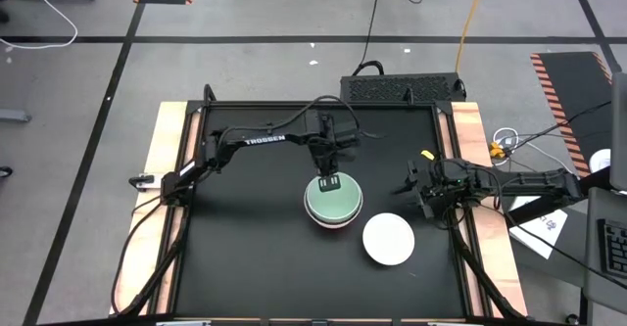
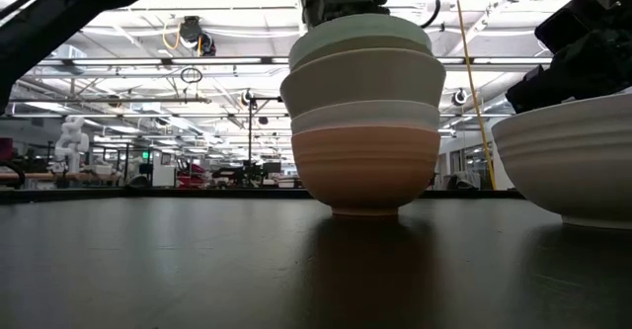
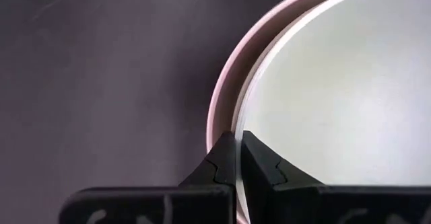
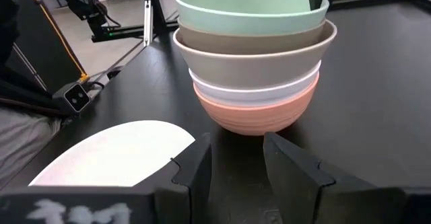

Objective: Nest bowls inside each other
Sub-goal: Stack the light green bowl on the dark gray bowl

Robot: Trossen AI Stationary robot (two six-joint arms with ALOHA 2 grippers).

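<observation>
A stack of bowls [image 1: 334, 207] stands mid-table: salmon-orange [image 4: 256, 113] at the bottom, then white [image 4: 252, 89], beige-grey [image 4: 256, 59] and mint green [image 4: 249, 9] on top. My left gripper [image 1: 330, 182] is above the stack's far side, shut on the green bowl's rim. A second white bowl [image 1: 389, 239] rests on its base near the stack, toward the right near corner. My right gripper [image 4: 236, 160] is open, right of the stack and pointing at it, touching nothing. No dark grey-brown bowl shows. My left gripper pinches the mint green bowl's rim [image 3: 236, 124] on its far side, one finger [image 3: 266, 163] inside the bowl and one [image 3: 215, 163] outside. The fingers come from above, pointing down. The bowl sits nested in the beige-grey bowl, about level.
The black table top [image 1: 245, 257] has bare room left of and in front of the stack. Raised wooden edges [image 1: 167, 169] run along both sides. A black box [image 1: 402, 88] sits beyond the far edge. Cables and papers [image 1: 539, 223] lie off the table at the right.
</observation>
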